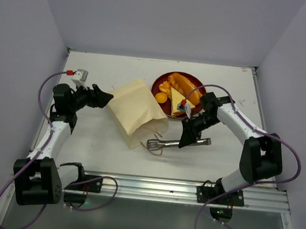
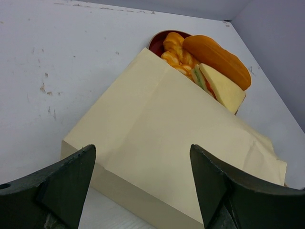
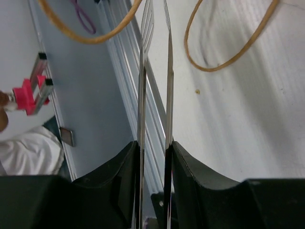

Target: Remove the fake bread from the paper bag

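Observation:
The cream paper bag point(image 1: 134, 110) lies flat on the table, its folded bottom toward my left gripper point(image 1: 107, 96). That gripper is open and empty, with its fingers just short of the bag's bottom edge point(image 2: 157, 133). The long orange roll point(image 1: 185, 88), the pale sandwich slice point(image 1: 177, 101) and a round orange bun point(image 1: 161, 98) lie on the red plate point(image 1: 157, 85). The roll point(image 2: 217, 55) and slice point(image 2: 223, 88) also show in the left wrist view. No brown-speckled slice shows. My right gripper point(image 1: 188, 135) is shut on metal tongs point(image 1: 163, 145) whose tips are at the bag's mouth.
The bag's brown cord handles point(image 1: 156, 134) lie loose by the tongs' tips; a loop point(image 3: 228, 57) shows in the right wrist view beside the tongs' arms point(image 3: 143, 71). The bag's far edge covers part of the plate's rim point(image 2: 157, 43). The aluminium rail point(image 1: 178, 190) runs along the near edge.

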